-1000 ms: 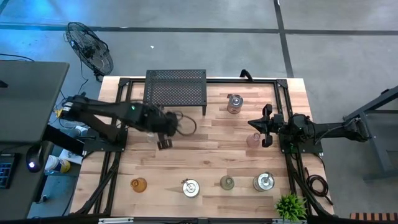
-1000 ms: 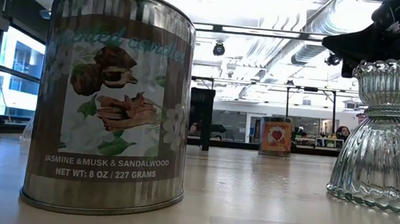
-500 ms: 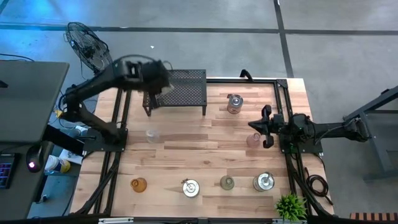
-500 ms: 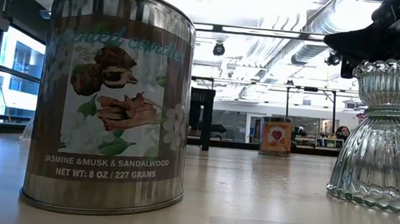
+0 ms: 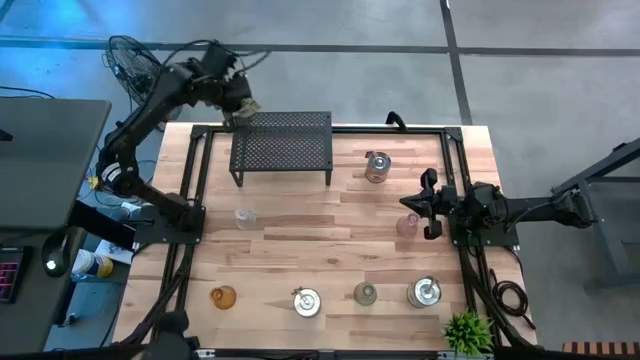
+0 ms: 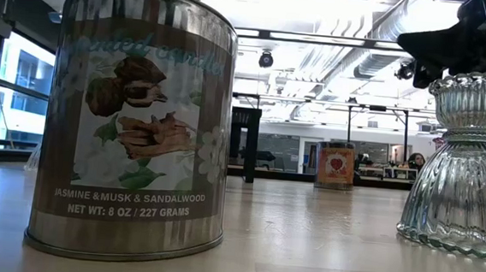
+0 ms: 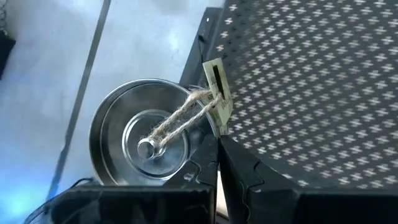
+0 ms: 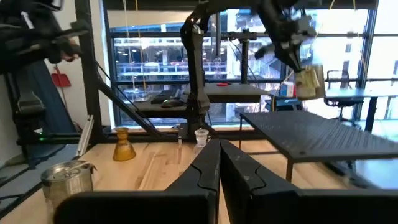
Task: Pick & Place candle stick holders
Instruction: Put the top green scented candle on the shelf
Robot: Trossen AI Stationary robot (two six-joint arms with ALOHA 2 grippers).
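My left gripper (image 5: 238,108) is raised over the far left corner of the black rack (image 5: 283,145), shut on a silver candle stick holder (image 7: 140,140). The holder has a round knobbed lid, a twine loop and a paper tag (image 7: 217,93). From the right wrist view it hangs (image 8: 308,81) under the gripper above the rack. More holders stand on the table: clear (image 5: 243,215), pink (image 5: 407,225), silver (image 5: 376,167), and at the near edge amber (image 5: 222,296), silver (image 5: 305,301), olive (image 5: 366,293) and silver (image 5: 424,292). My right gripper (image 5: 430,205) waits shut beside the pink one. My left gripper has the silver holder at the edge of its lid (image 7: 202,134), on the side where the tag sits. The fingers themselves hide whether they pinch the rim or the twine. They slant down from above. The holder hangs lifted clear, above the rack's corner.
The rack stands on thin legs at the table's far left. A small green plant (image 5: 466,332) sits at the near right corner. A fan (image 5: 145,75) stands on the floor beyond the far left corner. Bare wood lies in the table's middle.
My left gripper has swung from the middle left of the table toward the far left corner, hardly turning as it went, and carried the silver holder clear of the table to the rack's corner. The clear holder, earlier hidden under the arm, now shows on the table.
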